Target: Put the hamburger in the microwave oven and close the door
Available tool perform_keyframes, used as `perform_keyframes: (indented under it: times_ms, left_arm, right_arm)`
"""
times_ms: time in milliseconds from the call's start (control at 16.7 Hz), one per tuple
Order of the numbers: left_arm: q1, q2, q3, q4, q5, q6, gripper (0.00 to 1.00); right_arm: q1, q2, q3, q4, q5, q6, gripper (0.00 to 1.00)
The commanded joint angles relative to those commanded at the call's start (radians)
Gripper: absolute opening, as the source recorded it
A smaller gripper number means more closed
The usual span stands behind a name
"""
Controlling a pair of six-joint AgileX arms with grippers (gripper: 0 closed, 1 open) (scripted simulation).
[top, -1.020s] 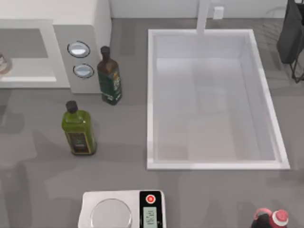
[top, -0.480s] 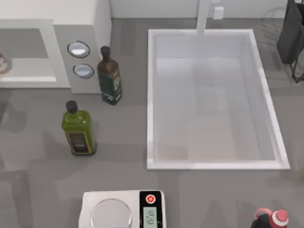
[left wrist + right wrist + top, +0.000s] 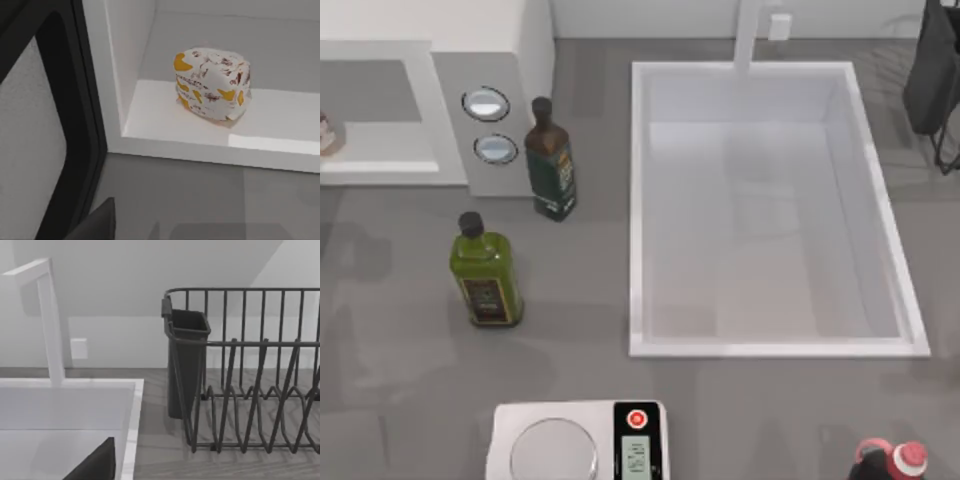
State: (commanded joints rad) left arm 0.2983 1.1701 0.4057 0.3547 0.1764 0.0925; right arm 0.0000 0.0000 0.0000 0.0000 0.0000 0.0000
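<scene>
The hamburger (image 3: 212, 83) already sits on the floor of the microwave oven (image 3: 490, 60), at about eight o'clock on the surface (image 3: 580, 300). The door (image 3: 30, 145) stands open beside the cavity, so closing it is what remains, as I judge it. The left end effector hangs just outside the opening; whether either end effector is open or closed, I cannot tell.
</scene>
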Motion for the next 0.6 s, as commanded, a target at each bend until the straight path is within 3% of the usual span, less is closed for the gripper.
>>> perform_keyframes:
  times_ms: [600]
  left_arm:
    - [-0.181,-0.719,-0.256,-0.225,-0.108,-0.058,1.00]
  right_arm:
    - [0.000,0.000,0.000,0.000,0.000,0.000,1.00]
